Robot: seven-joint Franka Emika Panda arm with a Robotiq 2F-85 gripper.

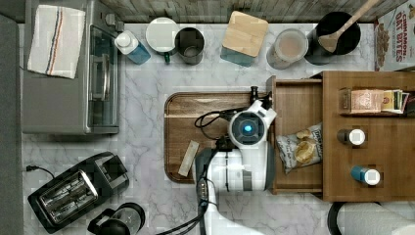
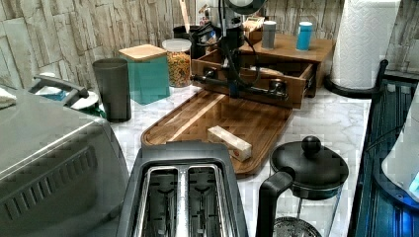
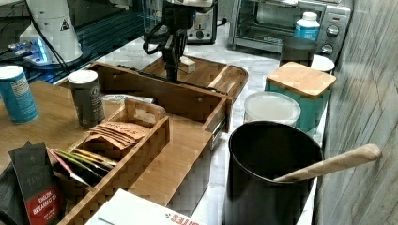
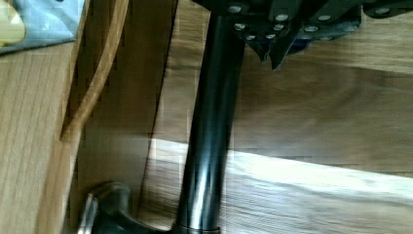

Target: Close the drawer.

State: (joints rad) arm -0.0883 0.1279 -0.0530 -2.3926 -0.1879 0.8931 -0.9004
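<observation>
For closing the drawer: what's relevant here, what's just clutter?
Relevant:
open brown wooden drawer
its black bar handle
gripper at the handle

Clutter:
chip bag inside the drawer
rounded wooden tray
black toaster
teal canister

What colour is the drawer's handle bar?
Black, with a glossy sheen; the handle bar shows best in the wrist view.

This was a kitchen counter, shown by the marble-patterned worktop (image 1: pixel 147 98) backed by a stone-look tiled wall (image 2: pixel 54 34). A toaster oven (image 1: pixel 68 83) with a striped towel (image 1: pixel 56 40) on top filled the upper left of the top view, with a toaster (image 1: pixel 73 191) and a French press (image 1: pixel 117 220) at the lower left. Along the top edge stood a cereal jar (image 1: pixel 288 47), a utensil crock (image 1: pixel 335 34) with a wooden spoon (image 1: pixel 350 24), and a cereal box (image 1: pixel 394 34).
</observation>
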